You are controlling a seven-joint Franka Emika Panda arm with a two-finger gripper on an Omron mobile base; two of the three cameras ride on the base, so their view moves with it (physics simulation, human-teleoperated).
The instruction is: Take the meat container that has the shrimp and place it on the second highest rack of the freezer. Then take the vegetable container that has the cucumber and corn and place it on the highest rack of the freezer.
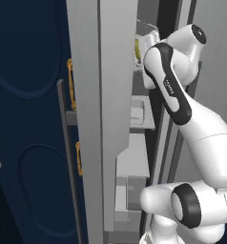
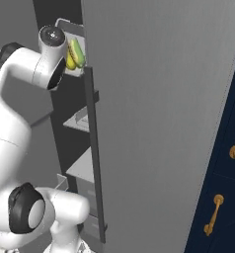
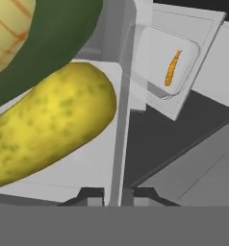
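Observation:
My gripper [image 3: 114, 196] is shut on the side wall of the vegetable container [image 3: 119, 134], high inside the freezer [image 1: 116, 95]. The corn in its green husk and the yellow bumpy cucumber lie in that container, close under the hand. From the right base view, the container [image 2: 72, 70] shows at the top of the stack with the corn [image 2: 69, 60] and cucumber [image 2: 78, 52]. Whether it rests on the highest rack I cannot tell. Below it, the meat container [image 3: 155, 57] with the orange shrimp [image 3: 171, 67] sits on a lower rack [image 1: 143, 125].
The open grey freezer door [image 2: 164, 123] stands close on the left of the arm. A dark door edge [image 2: 94, 148] runs down beside the shelves. Navy cabinets [image 1: 29, 119] with gold handles [image 1: 71, 86] flank the freezer. More pale shelves [image 1: 134, 162] lie lower down.

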